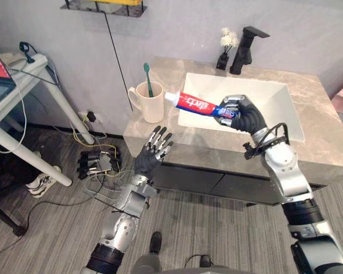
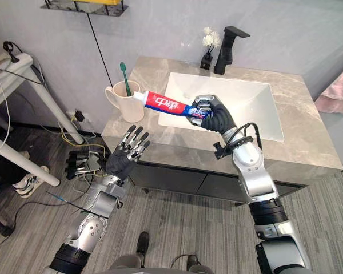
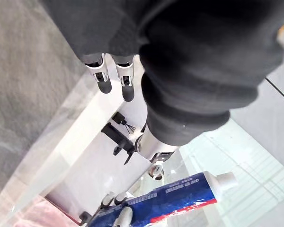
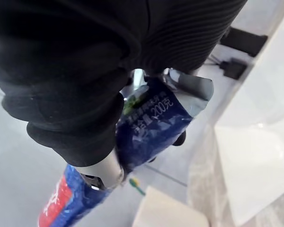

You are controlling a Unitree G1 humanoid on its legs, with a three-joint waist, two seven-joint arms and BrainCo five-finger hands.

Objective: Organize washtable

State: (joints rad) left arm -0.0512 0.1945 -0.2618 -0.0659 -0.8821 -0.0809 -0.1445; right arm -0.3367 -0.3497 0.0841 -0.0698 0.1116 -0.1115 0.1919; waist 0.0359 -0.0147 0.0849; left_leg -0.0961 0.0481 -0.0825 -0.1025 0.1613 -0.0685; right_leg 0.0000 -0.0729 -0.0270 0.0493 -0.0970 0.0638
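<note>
as toothpaste tube [image 1: 194, 104] cap aims at cup [image 1: 151, 105] beyond right robot hand [image 1: 240, 117], fingers [image 1: 231, 107] curl round tube tail (likely left-hand grab of cap end next); left robot hand [image 1: 150, 158] spread open, empty.

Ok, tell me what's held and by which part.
Right hand grips the toothpaste tube by its flat tail end; left hand is open, empty.
</note>
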